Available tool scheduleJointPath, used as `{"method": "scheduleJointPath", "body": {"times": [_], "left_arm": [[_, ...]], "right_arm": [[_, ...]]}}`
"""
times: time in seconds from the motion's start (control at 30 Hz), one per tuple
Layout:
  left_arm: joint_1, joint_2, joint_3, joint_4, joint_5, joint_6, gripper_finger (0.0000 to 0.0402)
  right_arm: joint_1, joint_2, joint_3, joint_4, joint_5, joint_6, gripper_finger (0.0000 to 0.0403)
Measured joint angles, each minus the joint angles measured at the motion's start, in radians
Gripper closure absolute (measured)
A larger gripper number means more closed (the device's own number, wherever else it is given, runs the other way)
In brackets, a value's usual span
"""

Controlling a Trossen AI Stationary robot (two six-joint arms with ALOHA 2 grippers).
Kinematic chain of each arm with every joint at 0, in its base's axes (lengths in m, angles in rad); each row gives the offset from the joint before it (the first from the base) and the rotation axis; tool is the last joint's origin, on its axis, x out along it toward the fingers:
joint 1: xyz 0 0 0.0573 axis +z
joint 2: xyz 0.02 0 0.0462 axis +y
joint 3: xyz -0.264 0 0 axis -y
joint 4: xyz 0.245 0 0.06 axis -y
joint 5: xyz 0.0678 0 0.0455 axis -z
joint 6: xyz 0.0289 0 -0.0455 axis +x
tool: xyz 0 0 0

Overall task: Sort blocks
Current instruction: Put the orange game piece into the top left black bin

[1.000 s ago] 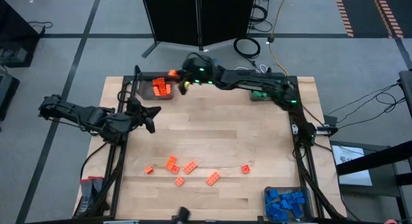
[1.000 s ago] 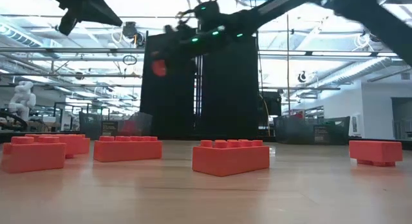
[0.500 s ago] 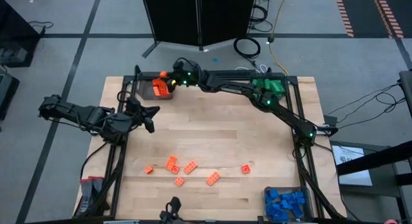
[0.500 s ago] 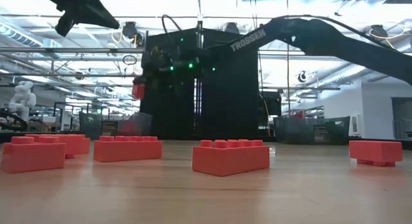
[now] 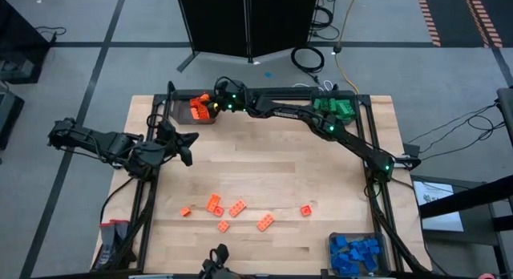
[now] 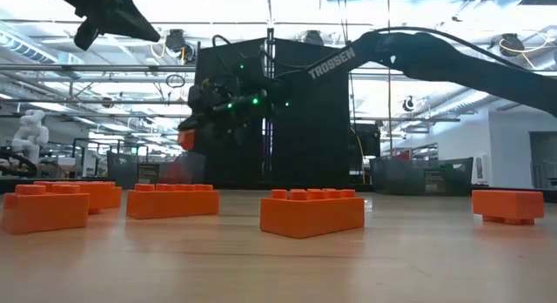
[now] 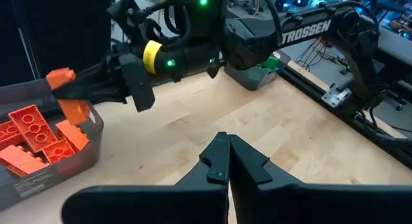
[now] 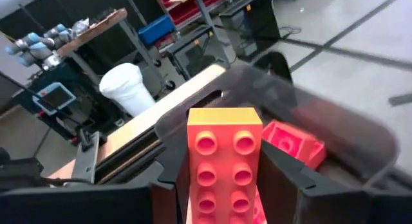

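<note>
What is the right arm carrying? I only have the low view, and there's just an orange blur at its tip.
Observer: An oblong orange brick, clamped between the right gripper's jaws.
Operator: Where is it relative to the bins?
Observer: Over the bin of orange bricks at the table's far left corner; the high view shows it.
Operator: And the left arm?
Observer: The left gripper is empty, jaws shut, waiting near the table's left edge.
</note>
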Motion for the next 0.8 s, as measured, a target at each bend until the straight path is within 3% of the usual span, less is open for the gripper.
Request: {"method": "scheduleJointPath", "body": {"times": [0.43, 0.67, 0.8], "left_arm": [[0.000, 0.000, 0.000, -0.004, 0.000, -0.001, 0.0402], [0.000, 0.000, 0.000, -0.004, 0.000, -0.001, 0.0402], [0.000, 0.000, 0.000, -0.004, 0.000, -0.002, 0.0402]], "right_arm": [[-0.018, 0.020, 0.003, 0.032, 0.003, 0.089, 0.0285], [-0.032, 0.019, 0.004, 0.048, 0.001, 0.163, 0.0151], [-0.041, 0.019, 0.004, 0.047, -0.006, 0.183, 0.0132]]}}
